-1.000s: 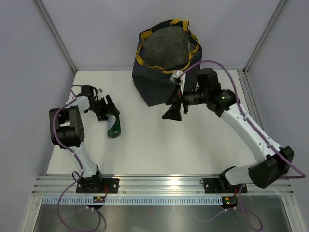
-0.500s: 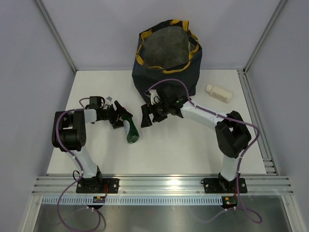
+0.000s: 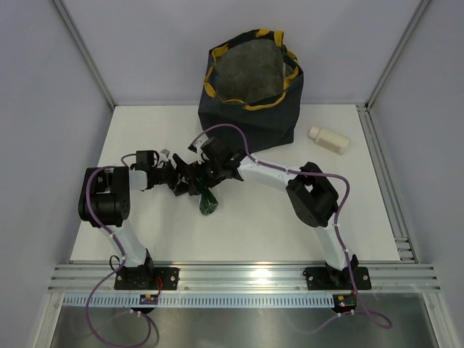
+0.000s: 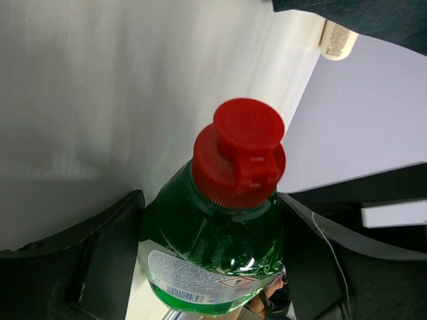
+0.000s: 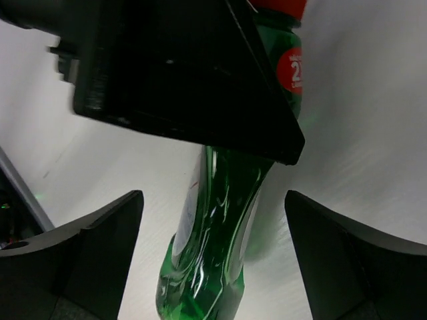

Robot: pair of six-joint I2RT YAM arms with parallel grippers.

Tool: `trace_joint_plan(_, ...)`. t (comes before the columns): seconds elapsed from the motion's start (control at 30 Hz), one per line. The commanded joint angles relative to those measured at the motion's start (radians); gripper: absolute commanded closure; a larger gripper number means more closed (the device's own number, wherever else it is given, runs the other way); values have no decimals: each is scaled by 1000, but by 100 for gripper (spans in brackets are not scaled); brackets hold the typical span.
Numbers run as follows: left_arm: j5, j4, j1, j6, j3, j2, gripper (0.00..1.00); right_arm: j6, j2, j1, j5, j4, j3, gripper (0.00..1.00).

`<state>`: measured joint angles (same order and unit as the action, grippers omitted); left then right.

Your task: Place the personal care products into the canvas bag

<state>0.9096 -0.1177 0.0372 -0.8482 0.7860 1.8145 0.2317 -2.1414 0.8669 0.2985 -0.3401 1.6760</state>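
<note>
The navy canvas bag with its yellow rim stands upright at the back of the table. A cream bottle lies to its right; its end shows in the left wrist view. My left gripper is shut on a green bottle with a red cap, fingers on both sides of its body. My right gripper is open, its fingers spread wide on either side of the same bottle without touching it. The other personal care products are out of view.
The two grippers meet left of centre, just in front of the bag's lower left corner. The right arm stretches across the table in front of the bag. A metal frame post and walls bound the white table.
My left gripper has carried the green bottle rightwards towards the centre. My right arm has swung from beside the bag down and left to the bottle, uncovering the cream bottle.
</note>
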Motion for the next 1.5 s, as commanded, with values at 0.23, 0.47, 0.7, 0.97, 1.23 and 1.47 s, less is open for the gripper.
trace_joint_plan(0.23,132,-258,-17,-230,-31,-93,93,-61,-51,9,-107,36,21,40)
trace_joint_plan(0.47,104,-249,-17,-242,-31,-138,31,-136,34,9,-32,59,-44,100)
trace_joint_plan(0.7,-35,139,-17,35,103,-248,1,-298,138,-11,82,0,-75,100)
trace_joint_plan(0.97,-313,502,-17,306,245,-417,1,-489,224,-57,261,-180,-56,100)
trace_joint_plan(1.23,-569,517,-16,438,184,-641,1,-690,457,-62,315,-381,107,100)
trace_joint_plan(1.47,-463,377,-16,532,59,-932,1,-681,463,-150,191,-413,460,100)
